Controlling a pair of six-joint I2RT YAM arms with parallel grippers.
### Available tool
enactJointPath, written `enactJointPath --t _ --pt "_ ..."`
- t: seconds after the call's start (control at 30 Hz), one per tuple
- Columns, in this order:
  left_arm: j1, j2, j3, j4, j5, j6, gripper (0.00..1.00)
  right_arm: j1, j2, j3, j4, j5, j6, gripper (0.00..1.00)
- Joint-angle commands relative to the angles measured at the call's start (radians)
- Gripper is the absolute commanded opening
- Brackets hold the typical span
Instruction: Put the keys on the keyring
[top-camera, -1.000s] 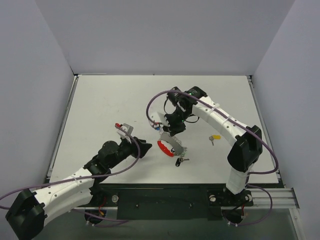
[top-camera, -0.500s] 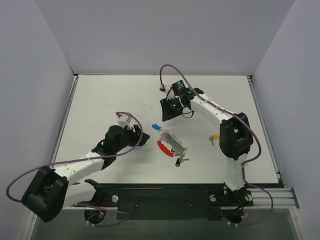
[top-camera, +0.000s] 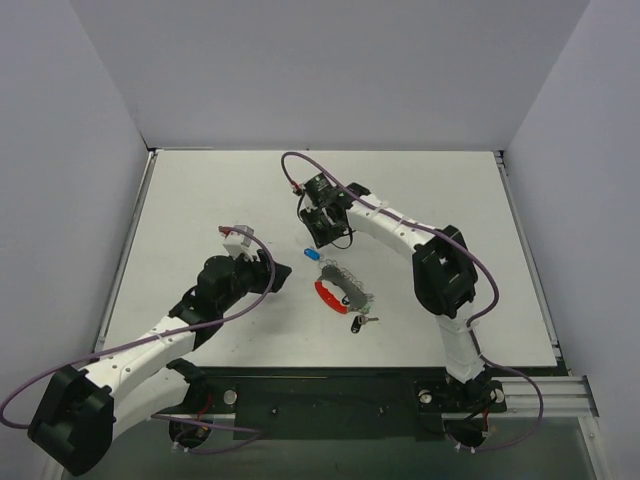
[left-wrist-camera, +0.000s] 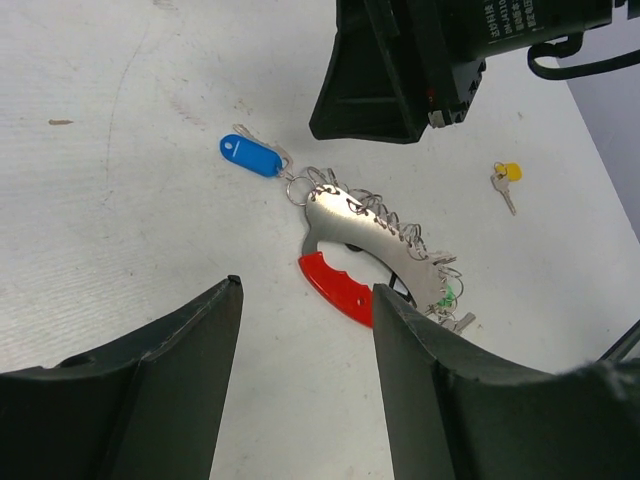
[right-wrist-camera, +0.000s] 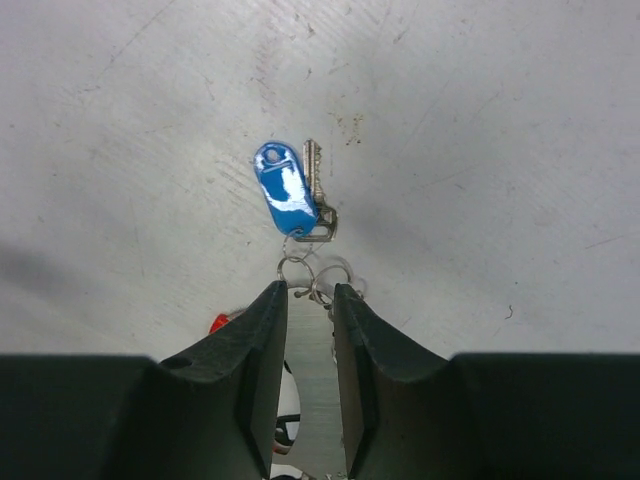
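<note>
Top view: the keyring (top-camera: 340, 288) lies mid-bench (top-camera: 200, 200).

Left wrist: the left fingers (left-wrist-camera: 170, 390) are spread and empty. A yellow key (left-wrist-camera: 507, 173) lies loose, well apart from the ring, so it looks still to be added.

Right wrist: the right fingers (right-wrist-camera: 255, 350) are narrowly apart, pinching nothing, above the ring. The blue-tagged key (right-wrist-camera: 283, 198) seems linked already.

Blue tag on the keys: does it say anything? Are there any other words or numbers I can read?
On the blue tag: white marks, too smeared to read.
On the black box at the right arm's wrist: white print, too blurred to read.
No other writing shows.
</note>
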Motion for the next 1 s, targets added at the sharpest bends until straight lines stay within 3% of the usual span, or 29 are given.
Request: enactJointPath --t 0.0,0.3,0.57,0.97 --pt "0.006 -0.002 -0.016 0.013 -0.018 0.023 0.64 -0.006 0.055 0.053 -0.077 0.116 -0.027 0.21" --pt "0.006 0.018 -0.032 0.046 -0.008 0.023 0.64 -0.002 0.141 0.101 -0.111 0.15 -0.02 0.21" --pt "0.004 0.018 -0.03 0.045 -0.006 0.026 0.64 0.012 0.129 0.09 -0.113 0.128 -0.006 0.3" --pt "0.003 0.005 -0.033 0.048 -0.003 0.028 0.64 0.035 0.118 0.063 -0.117 0.131 -0.017 0.31"
